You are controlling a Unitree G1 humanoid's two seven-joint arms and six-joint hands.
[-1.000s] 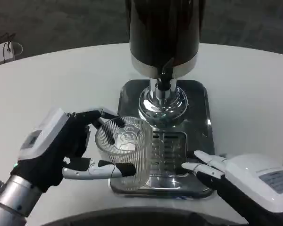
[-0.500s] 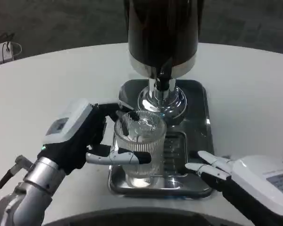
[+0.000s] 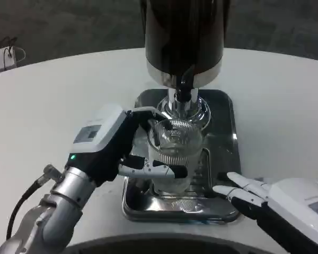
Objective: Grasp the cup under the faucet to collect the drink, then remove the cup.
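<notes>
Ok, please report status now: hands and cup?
Left hand holds ribbed glass cup under faucet. Right hand open beside drip tray. Nothing blocking.

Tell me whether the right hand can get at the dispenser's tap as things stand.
Probably yes. The right hand rests open at the tray's front corner, and the tap is exposed on its side; the cup sits below the tap, with the left hand to its left.

My left hand (image 3: 114, 151) holds the ribbed clear glass cup (image 3: 175, 151) over the shiny metal drip tray (image 3: 222, 209), below the dispenser's black faucet (image 3: 185, 84); my right hand (image 3: 278, 203) rests at the tray's right front corner.
</notes>
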